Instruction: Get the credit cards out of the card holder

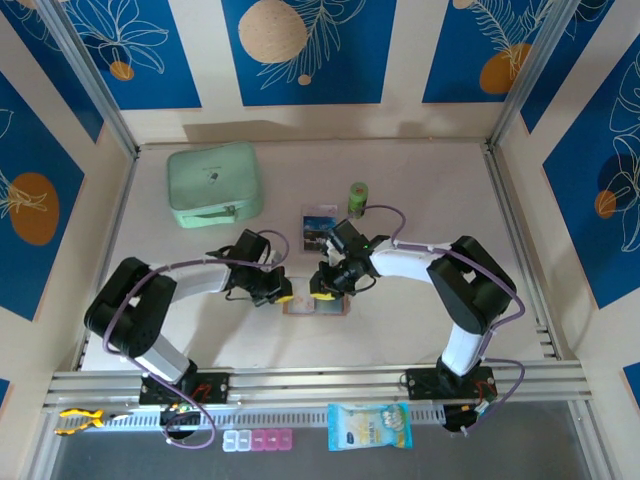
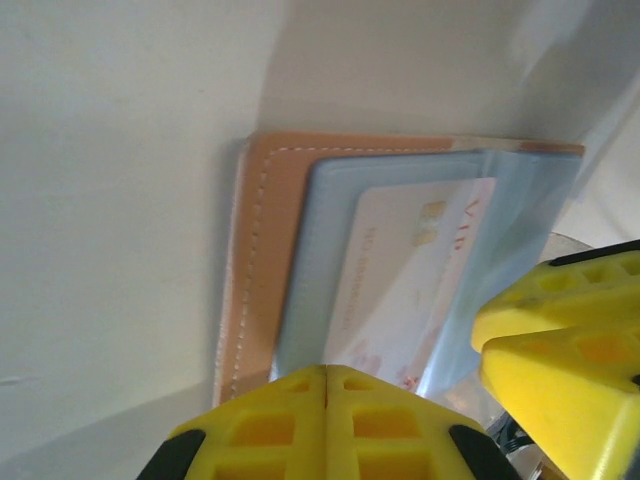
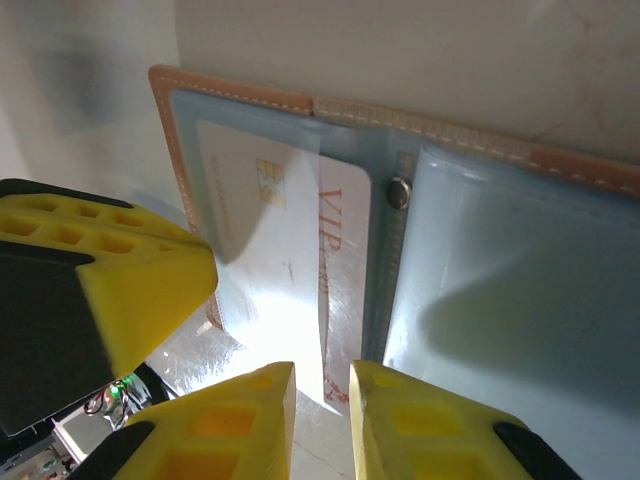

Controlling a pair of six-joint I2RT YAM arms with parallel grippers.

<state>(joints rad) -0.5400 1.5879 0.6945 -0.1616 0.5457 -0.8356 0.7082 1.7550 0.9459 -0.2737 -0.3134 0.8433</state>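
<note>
left gripper (image 1: 284, 296) clenched on card holder (image 1: 330, 308) left edge | holder lay open, mid-surface | white card (image 3: 270, 250) sat in its pocket, not out | right gripper (image 1: 322, 294) fingers narrowly parted over it, no grip evident | blue card (image 1: 319, 228) lay loose beyond holder | task judged partway

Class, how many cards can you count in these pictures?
2. One card lies on the table beyond the wallet; a white VIP card sits in the wallet's clear pocket. More may be hidden in other pockets or stacked.
</note>
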